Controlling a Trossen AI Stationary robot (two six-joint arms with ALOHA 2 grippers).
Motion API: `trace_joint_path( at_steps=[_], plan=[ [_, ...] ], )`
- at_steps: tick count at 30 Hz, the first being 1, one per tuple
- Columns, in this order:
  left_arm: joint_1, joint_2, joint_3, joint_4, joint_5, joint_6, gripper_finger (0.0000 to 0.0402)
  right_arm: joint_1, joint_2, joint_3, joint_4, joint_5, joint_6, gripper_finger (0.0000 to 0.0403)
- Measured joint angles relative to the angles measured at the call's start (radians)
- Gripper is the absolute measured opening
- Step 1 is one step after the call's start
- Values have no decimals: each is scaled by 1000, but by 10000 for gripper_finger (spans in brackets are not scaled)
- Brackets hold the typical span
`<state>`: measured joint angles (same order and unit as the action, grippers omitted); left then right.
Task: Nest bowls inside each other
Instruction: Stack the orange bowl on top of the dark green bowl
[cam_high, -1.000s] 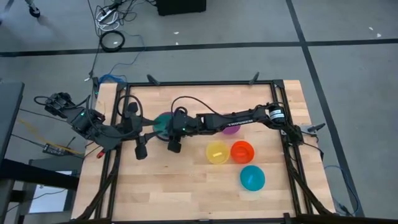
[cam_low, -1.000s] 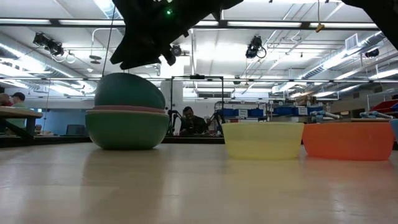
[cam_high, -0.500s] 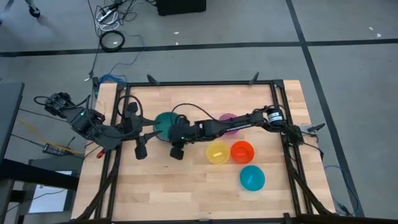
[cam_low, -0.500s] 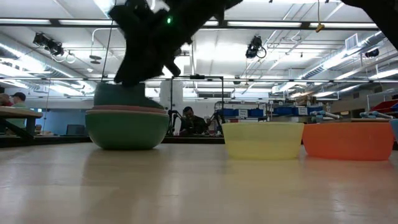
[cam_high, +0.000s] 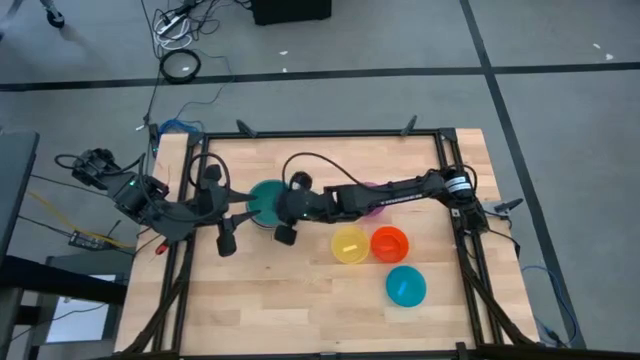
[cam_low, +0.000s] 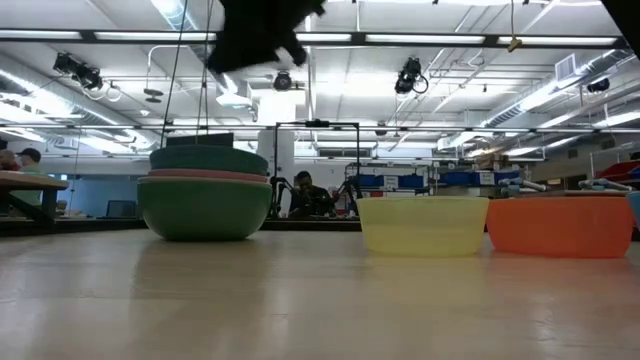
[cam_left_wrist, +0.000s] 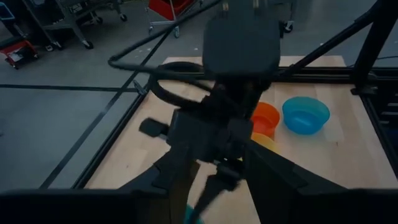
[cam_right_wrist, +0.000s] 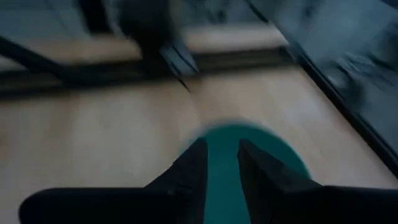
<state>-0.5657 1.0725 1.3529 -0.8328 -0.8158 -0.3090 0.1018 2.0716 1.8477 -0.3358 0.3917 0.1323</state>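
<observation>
Overhead, right gripper (cam_high: 286, 232) hung at centre-left beside the teal bowl (cam_high: 262, 197). At table level, that bowl (cam_low: 208, 160) sat nested at left. Wrist view showed fingers (cam_right_wrist: 193, 168) slightly parted, holding nothing.

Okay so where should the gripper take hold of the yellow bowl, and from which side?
Pinch the yellow bowl by its rim, coming down from above. It sits upright and open, right up against the orange bowl, so one finger can probably go inside the wall on its clear side.
</observation>
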Motion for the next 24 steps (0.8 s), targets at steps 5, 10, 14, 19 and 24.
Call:
trace_joint_path(
  at_steps=[5, 10, 14, 19, 24],
  plan=[
    [-7, 0, 0, -25, 0, -35, 152, 10, -25, -2, -388, 121, 105, 71],
    [-7, 0, 0, -110, -1, -117, 152, 44, -69, -1, -851, 126, 326, 76],
    [-13, 0, 0, -191, -1, -208, 152, 84, -108, -2, -1168, 149, 521, 87],
    [-39, 0, 0, -274, 0, -299, 152, 163, -213, -83, -1199, 156, 661, 100],
    [-80, 0, -12, -287, 0, -329, 152, 243, -366, -231, -1218, 123, 910, 102]
  ],
)
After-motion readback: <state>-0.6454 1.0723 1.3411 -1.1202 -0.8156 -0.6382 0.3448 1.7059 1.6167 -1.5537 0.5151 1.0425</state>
